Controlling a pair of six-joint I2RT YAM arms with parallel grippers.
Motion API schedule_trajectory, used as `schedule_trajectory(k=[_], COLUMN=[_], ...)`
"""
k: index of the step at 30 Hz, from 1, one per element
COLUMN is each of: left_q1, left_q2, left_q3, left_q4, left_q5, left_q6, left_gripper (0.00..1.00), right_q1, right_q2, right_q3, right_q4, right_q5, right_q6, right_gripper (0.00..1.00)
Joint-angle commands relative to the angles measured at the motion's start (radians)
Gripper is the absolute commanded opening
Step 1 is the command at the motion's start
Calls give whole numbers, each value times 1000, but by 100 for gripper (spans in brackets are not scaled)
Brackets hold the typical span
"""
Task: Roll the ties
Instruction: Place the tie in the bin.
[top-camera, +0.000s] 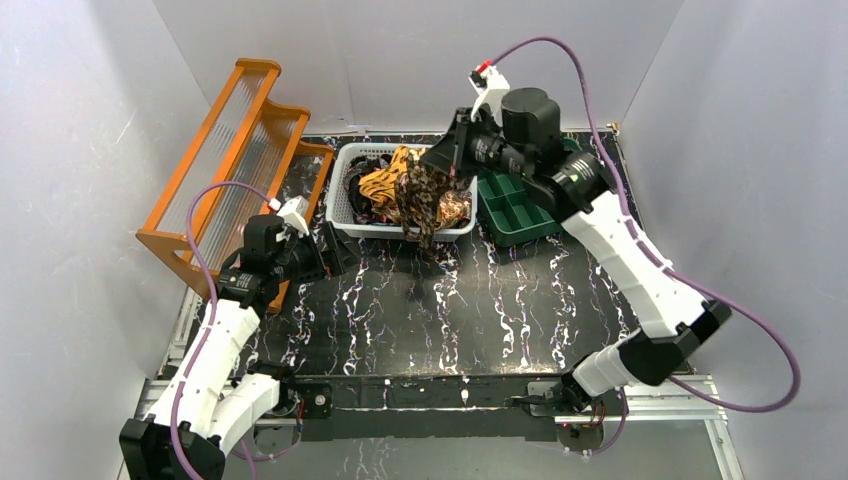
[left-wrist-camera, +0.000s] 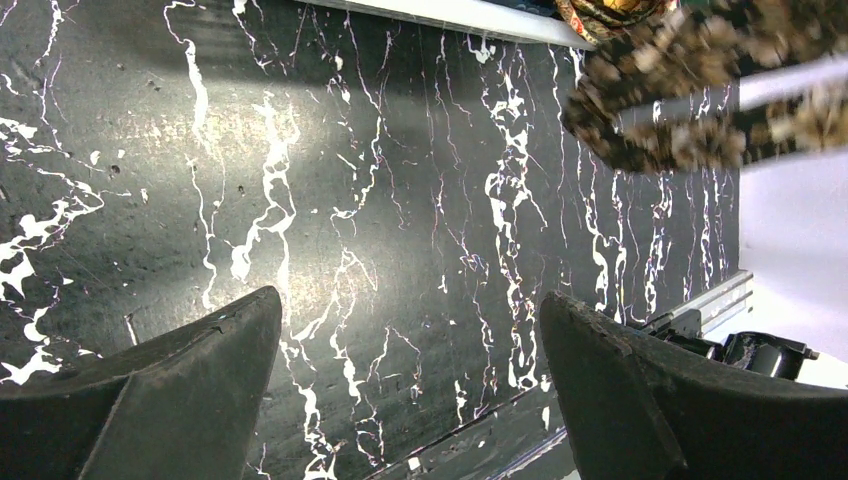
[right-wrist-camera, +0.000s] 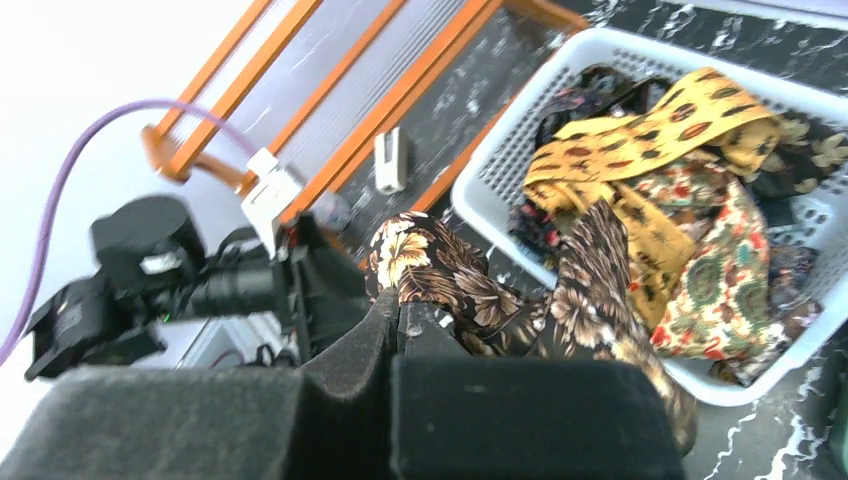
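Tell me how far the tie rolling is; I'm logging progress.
Done: no rolled tie shows. In hand: the right gripper is shut on a brown floral tie hanging over the basket rim. The left gripper is open above the table. Left: rolling it, plus the basket's pile.

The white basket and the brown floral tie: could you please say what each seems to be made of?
The white basket is probably moulded plastic with a matte finish, judging by its regular perforated walls. The brown floral tie looks like soft printed fabric, since it folds and drapes limply; the fibre cannot be told.
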Motion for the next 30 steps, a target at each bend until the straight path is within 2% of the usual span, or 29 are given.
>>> schedule_trajectory(k=[1,3,5,7,9,10,12,13,14,16,18,20,23,27,30], left_q1=[-3,-3,-3,-3,-3,-3,-3,-3,-3,-3,-3,-3,-3,-4,-4], left_q2=[-31,-35,-34,-31,-25,-25,-25,-23,-19,-7,2,9,9,-14,-17], left_q3=[19,18,7,-4,-13,-19,-30,-37,-45,-59,-75,-101,-143,-162,-164], left_q4=[-15,-16,-10,1,5,7,11,15,20,33,47,63,91,118,123], left_q5=[13,19,23,28,37,41,47,52,59,78,89,101,125,100,97], left_q6=[4,3,0,-5,-7,-8,-8,-7,-6,-6,-8,-16,-48,-81,-86], left_gripper=[98,98,98,98,98,98,98,98,98,98,98,98,98,98,98], right_q1=[7,9,10,9,9,11,9,5,1,-4,-13,-19,-19,1,19], right_q2=[-65,-114,-168,-182,-177,-178,-211,-232,-248,-267,-263,-232,-142,-13,100], right_q3=[-143,-234,-396,-575,-697,-721,-778,-790,-788,-772,-766,-774,-771,-716,-661], right_q4=[21,11,51,46,43,15,-2,-14,-37,-92,-132,-136,-101,-39,-23], right_q5=[-181,-282,-354,-394,-419,-411,-303,-248,-197,-47,31,34,-62,-13,11], right_q6=[-28,-38,-4,8,21,18,56,57,52,61,79,90,51,37,4], right_gripper=[1,1,13,18,28,36,67,75,78,84,86,86,86,91,92])
